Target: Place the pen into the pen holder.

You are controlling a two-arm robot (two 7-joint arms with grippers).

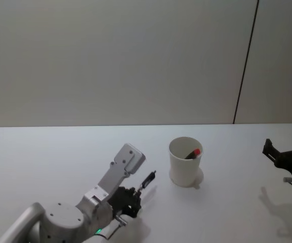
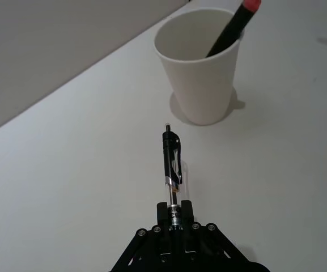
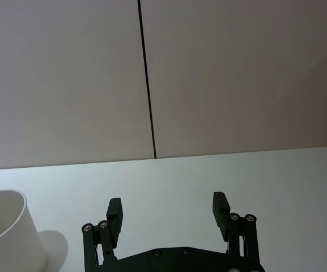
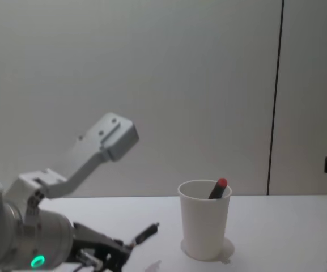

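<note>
holds the pen point(image 2: 172, 161) in the left gripper point(image 2: 174, 218), jaws closed on one end of the barrel, with most of the length jutting forward and the clip end leading toward the cup point(image 2: 200, 85). probably gripped at the end for that very reason: a long free part to pass the rim before any release. low, near and left of the cup, well apart from it, slanting up and to the right in the chest view and seemingly clear of the table point(image 1: 44, 162). not yet over the mouth, so to be judged as mid-carry: picked up, not placed. cup upright toward the middle of the table, mouth open, with a red-tipped pen point(image 2: 231, 28) already leaning inside against the far-right rim, the near-left of the mouth left free, good for an approach from this side. calls next for a lift above the rim, a move right and far, then a tilt toward upright before letting go. possible trouble: tipping the light cup with the leading end, or catching on the leaning pen. right gripper point(image 3: 168, 209) parked right of the cup, above the table, jaws spread wide and holding nothing, out of the way of the reach.
</note>
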